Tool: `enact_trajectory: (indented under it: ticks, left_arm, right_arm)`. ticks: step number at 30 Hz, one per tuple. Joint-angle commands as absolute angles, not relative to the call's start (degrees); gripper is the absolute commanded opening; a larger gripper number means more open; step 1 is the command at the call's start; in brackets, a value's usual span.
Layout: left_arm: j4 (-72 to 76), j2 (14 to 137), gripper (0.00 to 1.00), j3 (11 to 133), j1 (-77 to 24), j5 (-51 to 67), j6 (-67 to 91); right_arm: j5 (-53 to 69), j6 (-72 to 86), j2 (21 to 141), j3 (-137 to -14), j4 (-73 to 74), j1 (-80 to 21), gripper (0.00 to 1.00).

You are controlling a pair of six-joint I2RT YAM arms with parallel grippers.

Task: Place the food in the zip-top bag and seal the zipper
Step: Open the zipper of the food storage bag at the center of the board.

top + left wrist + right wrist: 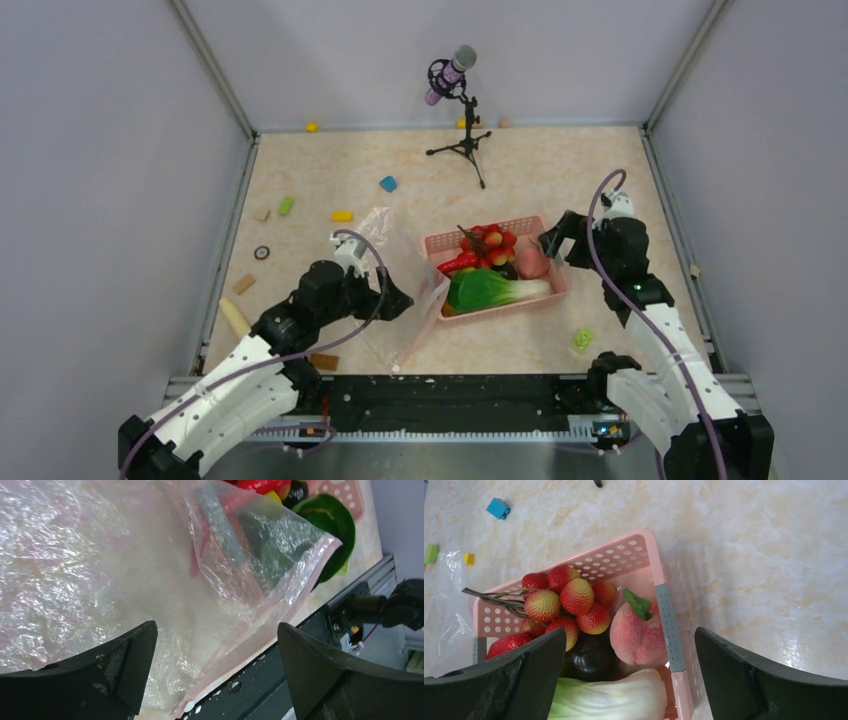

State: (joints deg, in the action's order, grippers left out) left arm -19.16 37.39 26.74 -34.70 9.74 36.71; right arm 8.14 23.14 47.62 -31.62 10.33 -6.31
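Your left jaws gape wide, empty, over the crinkly clear zip-top bag point(150, 580) lying on the marbled bench point(560, 180) beside the pink perforated basket point(624, 555). Right jaws wide too, empty, above bumpy red berries point(574, 597), rounded pink fruit point(636, 640) and smooth bok choy point(624, 700) in it.

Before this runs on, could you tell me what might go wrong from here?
The zip-top bag lies flat and crinkled under the open left fingers; its thin film could slip or bunch when pinched.
The peach sits tight against the basket, so the open right fingers may catch its rim and drag it.
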Motion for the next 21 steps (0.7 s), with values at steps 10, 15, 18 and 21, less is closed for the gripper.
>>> enact_trajectory:
  ticks: [10,15,18,21]
  left_arm:
    - [-20.26,48.05,0.95,29.44,-52.36,-2.44,32.22]
    - [-19.41,48.83,0.94,29.71,-56.97,-8.42,32.68]
    - [-20.37,50.24,0.91,30.40,-57.95,-12.14,34.39]
    - [-21.43,52.24,0.86,31.33,-59.01,-14.95,35.51]
  right_arm:
    - [11.25,22.27,45.18,-33.07,8.85,-6.27,0.99]
    - [11.74,22.06,45.43,-33.05,8.61,-6.31,0.99]
    - [12.03,22.03,45.29,-33.06,8.53,-6.31,0.99]
    - [12.25,21.99,44.98,-32.99,8.42,-6.33,0.99]
